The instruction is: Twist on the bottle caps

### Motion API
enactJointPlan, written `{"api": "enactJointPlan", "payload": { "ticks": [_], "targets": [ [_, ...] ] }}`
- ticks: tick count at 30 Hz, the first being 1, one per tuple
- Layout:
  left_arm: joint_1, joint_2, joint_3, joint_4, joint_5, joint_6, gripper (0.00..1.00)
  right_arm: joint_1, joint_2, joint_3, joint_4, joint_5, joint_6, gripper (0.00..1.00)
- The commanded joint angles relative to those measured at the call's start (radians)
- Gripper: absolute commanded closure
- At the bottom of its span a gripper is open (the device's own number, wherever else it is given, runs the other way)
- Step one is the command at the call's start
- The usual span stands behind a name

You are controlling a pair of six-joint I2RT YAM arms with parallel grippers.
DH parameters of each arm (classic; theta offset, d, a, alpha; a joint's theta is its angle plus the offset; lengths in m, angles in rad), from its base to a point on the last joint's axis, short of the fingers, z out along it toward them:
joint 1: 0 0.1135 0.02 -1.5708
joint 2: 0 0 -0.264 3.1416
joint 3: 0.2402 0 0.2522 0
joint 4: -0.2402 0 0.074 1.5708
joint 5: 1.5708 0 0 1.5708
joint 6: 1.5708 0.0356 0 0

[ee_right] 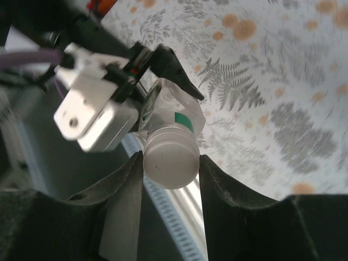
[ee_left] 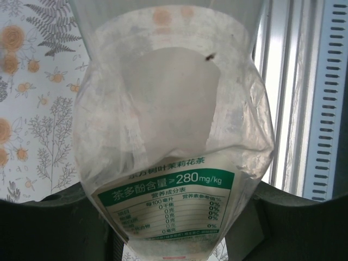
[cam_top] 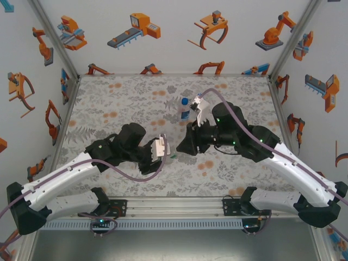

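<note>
Delicately, left end effector [ee_left: 174, 217] clamps a probably crushable clear plastic bottle [ee_left: 174, 125] at its label [ee_left: 166, 187], mid-frame, as right end effector [ee_right: 169, 168] pinches its small white cap [ee_right: 169, 155].

This is a test booth in a robot lab. Walls [cam_top: 174, 54] printed with cartoon robots stand at 9, 12 and 3 o'clock between metal posts [cam_top: 54, 35]. A left arm [cam_top: 60, 179] and a right arm [cam_top: 304, 174] are bolted to a rail [cam_top: 174, 204] at 6 o'clock.
</note>
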Motion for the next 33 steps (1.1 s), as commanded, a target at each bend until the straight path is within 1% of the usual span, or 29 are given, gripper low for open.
{"api": "enactJointPlan", "payload": {
  "ticks": [1,4,7,8,10,14,15,17,21,24,26,29,33],
  "targets": [
    [-0.005,-0.018,-0.004,0.124,0.020,-0.014,1.00,0.001,0.015,0.031,-0.133,0.241,0.414,0.92],
    [-0.006,-0.017,-0.006,0.145,-0.002,-0.017,1.00,0.000,0.017,0.024,-0.143,0.258,0.554,0.93],
    [-0.006,-0.020,-0.012,0.163,-0.009,-0.017,1.00,0.001,0.009,-0.018,-0.076,0.245,0.604,0.93],
    [-0.005,-0.020,-0.015,0.169,-0.009,-0.018,1.00,0.001,0.009,-0.022,-0.063,0.245,0.607,0.91],
    [-0.006,-0.018,-0.019,0.172,-0.007,-0.016,1.00,0.001,0.014,-0.008,-0.059,0.250,0.597,0.83],
    [-0.006,-0.014,-0.018,0.166,0.008,-0.015,1.00,0.000,0.030,0.074,-0.080,0.286,0.492,0.54],
    [-0.006,-0.013,-0.020,0.164,0.012,-0.017,1.00,0.000,0.030,0.093,-0.075,0.293,0.452,0.50],
    [-0.006,-0.012,-0.021,0.161,0.027,-0.018,1.00,0.001,0.027,0.120,-0.058,0.297,0.373,0.47],
    [-0.006,-0.017,-0.024,0.151,0.053,-0.025,1.00,0.000,0.013,0.143,0.012,0.251,0.147,0.43],
    [-0.006,-0.023,-0.026,0.140,0.072,-0.025,1.00,0.000,0.006,0.155,0.033,0.133,-0.092,0.38],
    [-0.006,-0.027,-0.024,0.131,0.088,-0.024,1.00,0.000,0.005,0.160,0.020,0.013,-0.277,0.35],
    [-0.006,-0.030,-0.021,0.117,0.121,-0.024,1.00,0.000,0.009,0.170,-0.018,-0.143,-0.504,0.34],
    [-0.006,-0.035,-0.020,0.106,0.156,-0.026,1.00,0.000,0.012,0.181,-0.068,-0.318,-0.742,0.34]
  ]
}}
